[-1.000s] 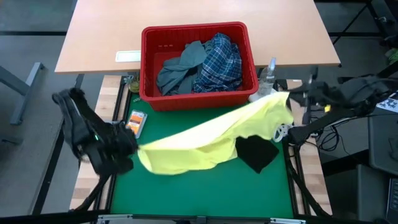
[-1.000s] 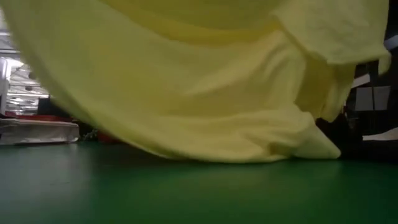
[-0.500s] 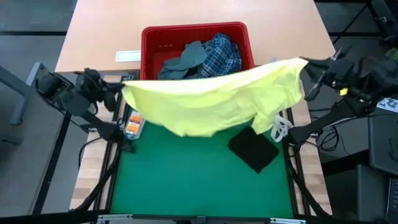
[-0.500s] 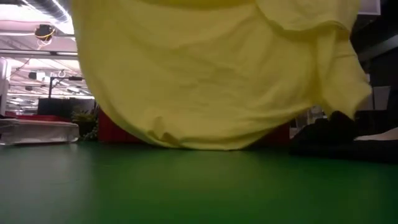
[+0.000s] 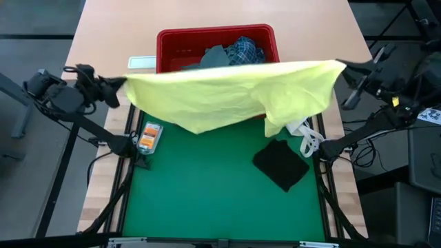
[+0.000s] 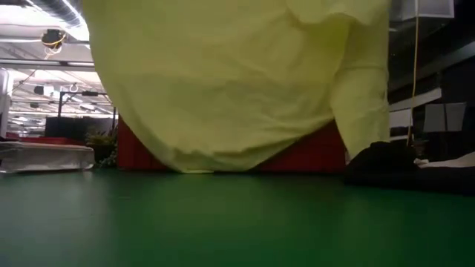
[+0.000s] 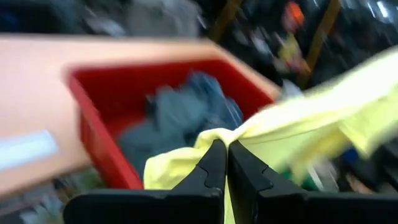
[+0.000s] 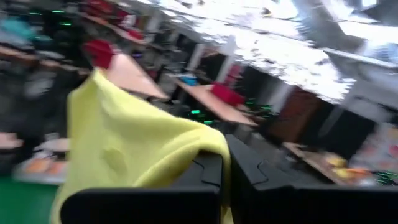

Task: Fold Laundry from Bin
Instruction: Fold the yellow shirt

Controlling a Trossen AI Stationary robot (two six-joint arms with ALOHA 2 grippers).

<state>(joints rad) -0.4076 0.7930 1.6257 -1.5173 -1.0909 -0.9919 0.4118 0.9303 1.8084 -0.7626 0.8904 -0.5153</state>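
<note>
At the left edge of the table, the left gripper is clenched on one corner of the yellow garment. Its wrist view shows the two dark fingers pressed together with yellow cloth pinched between them. The arm reaches well out to the side, which looks meant to draw that corner away from the middle so the cloth opens flat.

Below that corner, a small orange and white packet lies near the left edge of the green mat, apart from the work.

The yellow garment hangs as a wide sheet between the two arms, its top edge pulled nearly straight and its lower edge sagging toward the mat. In the low view it drapes down with its hem just above the mat. Holding it up by two corners probably lets its weight pull the wrinkles out before it is laid down for folding.

Behind it stands the red bin, with a grey-blue garment and a plaid shirt showing above the yellow edge, waiting their turn.

A dark garment lies on the mat, right of centre, set out of the way.

At the right edge, the right gripper grasps the opposite corner, jaws closed on yellow cloth.
</note>
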